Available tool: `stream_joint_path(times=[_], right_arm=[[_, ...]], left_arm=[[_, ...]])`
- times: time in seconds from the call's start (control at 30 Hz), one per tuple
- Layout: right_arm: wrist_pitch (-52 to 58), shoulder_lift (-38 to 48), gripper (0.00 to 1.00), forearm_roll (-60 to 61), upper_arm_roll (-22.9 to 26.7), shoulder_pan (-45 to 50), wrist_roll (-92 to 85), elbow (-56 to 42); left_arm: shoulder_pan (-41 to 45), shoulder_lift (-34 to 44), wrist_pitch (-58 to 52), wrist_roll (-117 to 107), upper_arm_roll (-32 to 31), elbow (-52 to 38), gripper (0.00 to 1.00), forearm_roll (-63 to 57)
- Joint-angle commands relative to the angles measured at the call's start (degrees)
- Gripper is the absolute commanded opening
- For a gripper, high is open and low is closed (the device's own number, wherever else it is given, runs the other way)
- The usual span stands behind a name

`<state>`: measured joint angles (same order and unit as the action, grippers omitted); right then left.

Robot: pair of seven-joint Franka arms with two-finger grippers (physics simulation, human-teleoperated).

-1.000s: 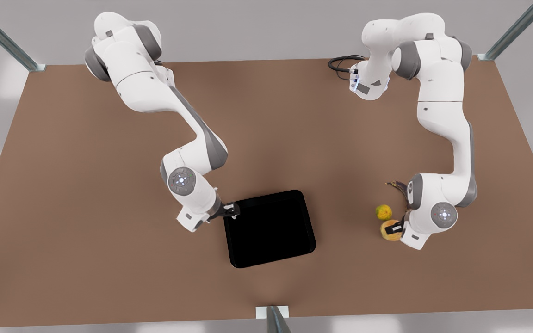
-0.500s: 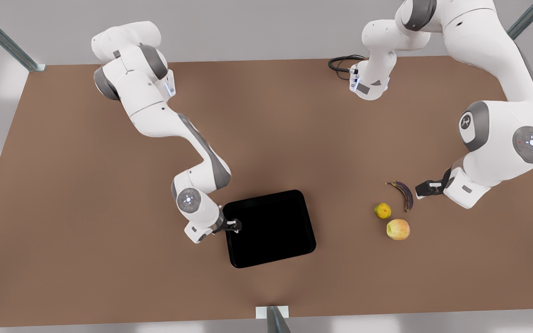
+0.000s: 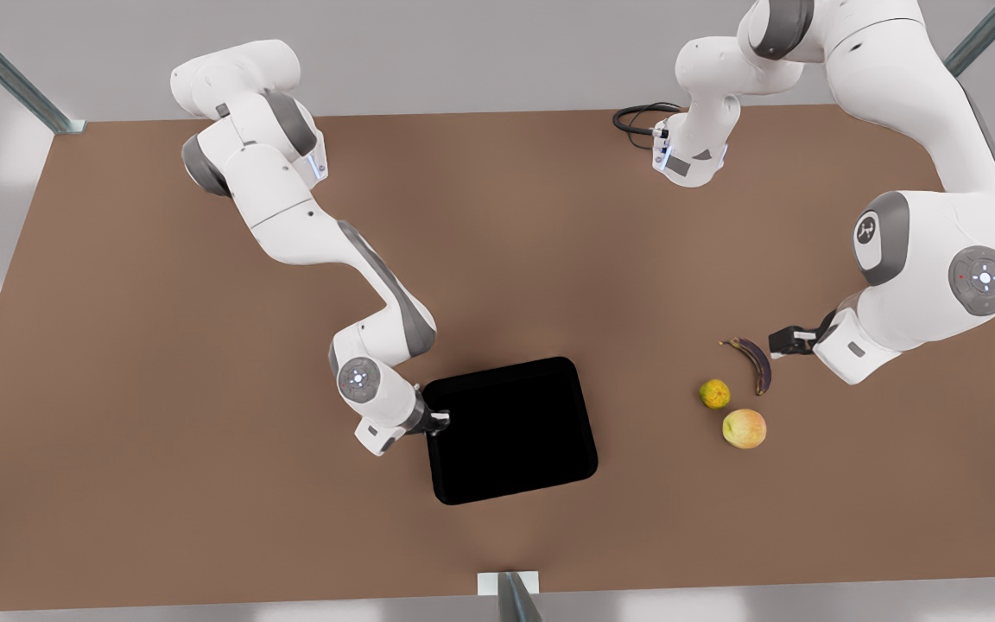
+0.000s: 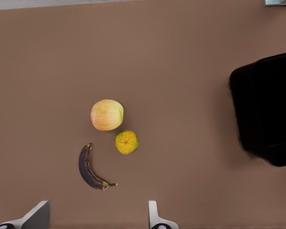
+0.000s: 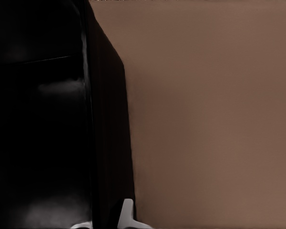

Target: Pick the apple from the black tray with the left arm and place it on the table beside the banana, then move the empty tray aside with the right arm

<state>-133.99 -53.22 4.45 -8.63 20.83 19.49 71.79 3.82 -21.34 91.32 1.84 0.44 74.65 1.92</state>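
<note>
Your right gripper (image 3: pixel 440 421) clamps rim of glossy black rectangular tray (image 3: pixel 510 429), arm bent low. Left gripper (image 3: pixel 781 341) spread wide, raised above dark overripe banana (image 3: pixel 757 363); round yellow-red apple (image 3: pixel 744 428) on brown table (image 3: pixel 549 242).

A second back my left gripper (image 3: pixel 781 340) sat on the apple (image 3: pixel 744 428); it let go, lifted, and ended near the banana (image 3: pixel 755 363), fingers apart. My right gripper (image 3: pixel 439 421), clamped on the black tray (image 3: pixel 510 429) rim, nudged it slightly toward the front view's right.
</note>
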Motion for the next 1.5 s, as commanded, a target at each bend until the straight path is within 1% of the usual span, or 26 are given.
stream_joint_path(times=[0.0, 0.07, 0.2, 0.3, 0.37, 0.53, 0.57, 0.63, 0.77, 0.9, 0.93, 1.0, 1.27, 1.3, 1.33, 1.37, 1.4, 1.47], right_arm=[[0.7, 0.1, 0.05, -1.4, -0.1, 0.0, 0.3, -0.1], [0.7, 0.5, 0.00, -1.5, -0.1, 0.0, 0.2, -0.1], [3.9, 4.0, 0.00, -1.5, -0.9, 0.0, -0.2, -0.2], [16.7, 8.8, 0.00, -1.3, -1.5, -1.1, -4.1, 0.0], [28.1, 12.1, 0.00, -1.2, -1.5, -3.6, -9.8, 0.2], [48.5, 19.0, 0.00, -1.3, -0.7, -10.9, -22.4, 0.0], [50.5, 19.3, 0.00, -1.4, 0.4, -12.1, -25.2, -0.1], [53.4, 21.2, 0.00, -1.2, 5.4, -12.3, -31.3, -0.2], [57.8, 23.2, 0.00, -0.9, 16.6, -12.4, -46.1, -0.2], [58.7, 23.2, 0.00, -0.8, 24.0, -12.5, -55.2, -0.2], [58.7, 23.2, 0.00, 0.1, 24.4, -13.4, -56.6, -0.2], [58.5, 22.7, 0.00, 1.4, 26.9, -14.0, -60.0, -0.2], [50.3, 15.3, 0.02, 1.1, 28.4, -14.9, -61.1, -0.2], [50.2, 15.1, 0.10, 1.1, 28.4, -14.9, -60.8, -0.2], [50.1, 15.1, 0.43, 1.0, 28.4, -14.9, -60.7, -0.2], [50.1, 15.1, 0.82, 1.0, 28.5, -14.9, -60.4, -0.2], [50.1, 15.2, 0.99, 1.1, 28.5, -14.9, -59.7, -0.2], [51.3, 16.7, 1.00, 1.2, 27.3, -14.6, -56.7, -2.8]], left_arm=[[0.0, 0.1, -0.4, 5.6, 0.0, 0.0, 1.00, -0.1], [0.0, 0.1, -0.4, 5.6, 0.0, 0.0, 1.00, 0.0], [0.0, 0.1, -0.4, 5.6, 0.0, 0.0, 1.00, 0.0], [0.0, 0.1, -0.4, 5.6, 0.0, 0.0, 1.00, 0.0], [0.1, 0.1, -0.4, 5.5, 0.0, 0.0, 1.00, 0.0], [0.0, 0.1, -0.4, 5.5, 0.0, 0.0, 1.00, -0.1], [0.1, 0.1, -0.4, 5.5, 0.0, 0.0, 1.00, 0.0], [0.1, 0.1, -0.4, 5.5, 0.0, 0.0, 1.00, -0.1], [0.1, 0.1, -0.4, 5.5, 0.0, 0.0, 1.00, -0.1], [0.1, 0.1, -0.4, 5.5, 0.0, 0.0, 1.00, 0.0], [0.1, 0.1, -0.4, 5.5, 0.0, 0.0, 1.00, 0.0], [0.1, 0.1, -0.4, 5.5, 0.0, 0.0, 1.00, -0.1], [0.1, 0.1, -0.4, 5.5, 0.0, 0.0, 1.00, -0.1], [0.1, 0.1, -0.4, 5.5, 0.0, 0.0, 1.00, -0.1], [0.1, 0.1, -0.4, 5.5, 0.0, 0.0, 1.00, -0.1], [0.1, 0.1, -0.4, 5.5, 0.0, 0.0, 1.00, -0.1], [0.1, 0.1, -0.4, 5.5, 0.0, 0.0, 1.00, -0.1], [0.1, 0.1, -0.4, 5.5, 0.0, 0.0, 1.00, 0.0]])
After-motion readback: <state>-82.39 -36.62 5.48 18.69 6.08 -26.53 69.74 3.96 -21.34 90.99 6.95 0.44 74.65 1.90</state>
